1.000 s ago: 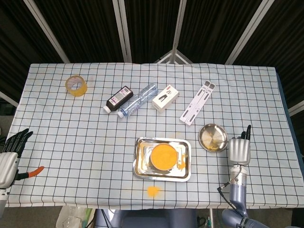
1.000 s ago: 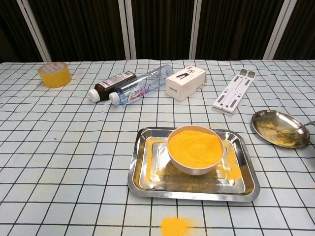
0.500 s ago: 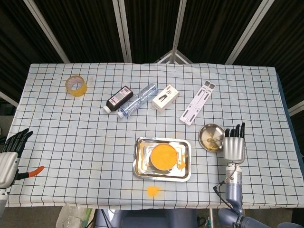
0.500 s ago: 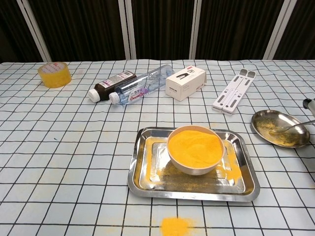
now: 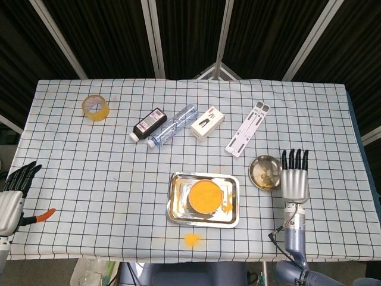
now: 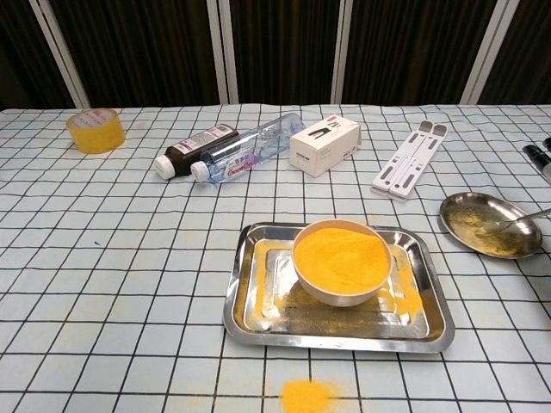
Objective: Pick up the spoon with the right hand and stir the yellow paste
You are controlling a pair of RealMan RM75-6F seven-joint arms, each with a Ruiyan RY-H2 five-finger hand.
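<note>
A white bowl of yellow paste [image 5: 206, 195] [image 6: 340, 256] stands in a steel tray [image 5: 176, 210] [image 6: 250, 314] near the table's front. To its right is a small round steel dish [image 5: 262, 173] [image 6: 482, 231]. The spoon [image 6: 520, 219] lies in that dish, its handle pointing right over the rim. My right hand [image 5: 295, 176] hovers just right of the dish, fingers straight and apart, holding nothing; only its fingertips [image 6: 535, 155] show at the chest view's right edge. My left hand [image 5: 12, 199] hovers at the table's front left corner, fingers spread, empty.
Spilled yellow paste [image 5: 191, 239] lies in front of the tray. Along the back are a tape roll [image 5: 95, 107], a dark bottle [image 5: 149, 124], a clear bottle [image 5: 172, 125], a white box [image 5: 207, 123] and a white folding stand [image 5: 247, 128].
My right hand has shifted a little beside the dish, and its fingers have straightened out. The spoon, dish and left hand have not moved.
</note>
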